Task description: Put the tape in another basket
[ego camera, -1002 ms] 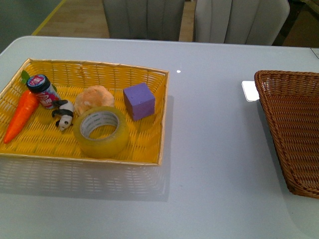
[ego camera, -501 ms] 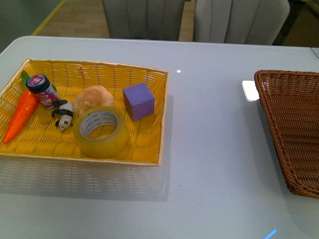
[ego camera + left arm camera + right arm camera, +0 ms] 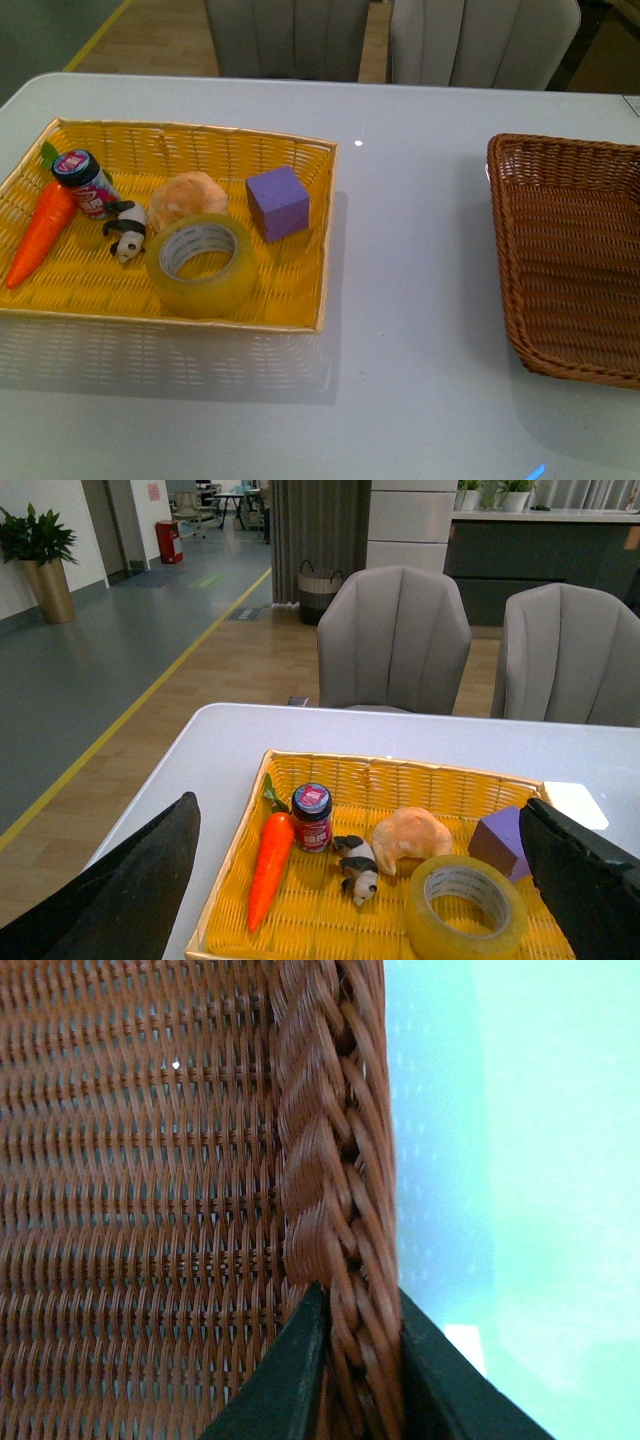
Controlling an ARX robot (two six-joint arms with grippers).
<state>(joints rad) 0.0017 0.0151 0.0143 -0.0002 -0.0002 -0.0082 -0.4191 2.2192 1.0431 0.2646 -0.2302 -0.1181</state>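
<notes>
The tape (image 3: 202,265), a wide yellowish roll with a white printed core, lies flat in the yellow basket (image 3: 300,148) at its near right part; it also shows in the left wrist view (image 3: 466,906). The dark brown wicker basket (image 3: 566,250) sits on the table at the right, partly cut off by the frame edge. My right gripper (image 3: 360,1330) is shut on the brown basket's braided rim (image 3: 330,1160), one finger on each side. My left gripper (image 3: 360,880) is open, hovering before the yellow basket. Neither gripper shows in the front view.
In the yellow basket lie an orange carrot (image 3: 42,230), a small jar (image 3: 84,182), a panda figure (image 3: 128,235), a tan croissant toy (image 3: 187,197) and a purple cube (image 3: 279,203). Two grey chairs (image 3: 290,38) stand beyond the white table (image 3: 420,300).
The brown basket has slid left toward the table's middle, covering the bright reflection that showed beside it. The yellow basket and its contents have not moved.
</notes>
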